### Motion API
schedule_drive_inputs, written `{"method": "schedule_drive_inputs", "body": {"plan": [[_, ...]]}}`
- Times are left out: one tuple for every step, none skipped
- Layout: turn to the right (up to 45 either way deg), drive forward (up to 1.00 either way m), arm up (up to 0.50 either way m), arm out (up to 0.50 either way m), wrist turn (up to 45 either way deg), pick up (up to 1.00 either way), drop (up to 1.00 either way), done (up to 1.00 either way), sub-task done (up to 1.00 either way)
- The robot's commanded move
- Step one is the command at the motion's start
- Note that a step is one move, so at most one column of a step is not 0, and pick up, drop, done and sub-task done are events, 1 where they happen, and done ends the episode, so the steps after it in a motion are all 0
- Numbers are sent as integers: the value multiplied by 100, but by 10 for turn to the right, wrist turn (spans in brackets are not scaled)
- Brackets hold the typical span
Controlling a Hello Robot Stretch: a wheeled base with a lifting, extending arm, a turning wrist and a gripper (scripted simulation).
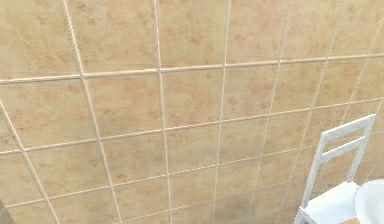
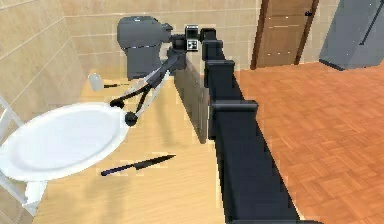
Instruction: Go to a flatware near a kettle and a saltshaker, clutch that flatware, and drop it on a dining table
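Observation:
A black knife (image 2: 137, 165) lies flat on the light wooden top (image 2: 160, 195) in the arm side view, just right of a white round plate (image 2: 60, 140). A dark grey kettle (image 2: 140, 38) stands at the far end of the wooden top, with a small pale shaker (image 2: 95, 80) to its left by the tiled wall. My arm (image 2: 240, 130) stretches up the picture, and the gripper (image 2: 133, 108) reaches left below the kettle, above the wooden top and the white round plate's edge. I cannot tell whether it holds anything.
The forward view faces a beige tiled wall (image 1: 150, 100), with a white chair (image 1: 345, 160) and a white round edge (image 1: 374, 200) at its lower right. In the arm side view, orange floor (image 2: 320, 120), a brown door (image 2: 285, 30) and a grey cabinet (image 2: 355, 30) lie right.

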Motion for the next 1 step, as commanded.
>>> {"method": "schedule_drive_inputs", "body": {"plan": [[0, 0, 0, 0, 450, 0, 0, 0, 0]]}}
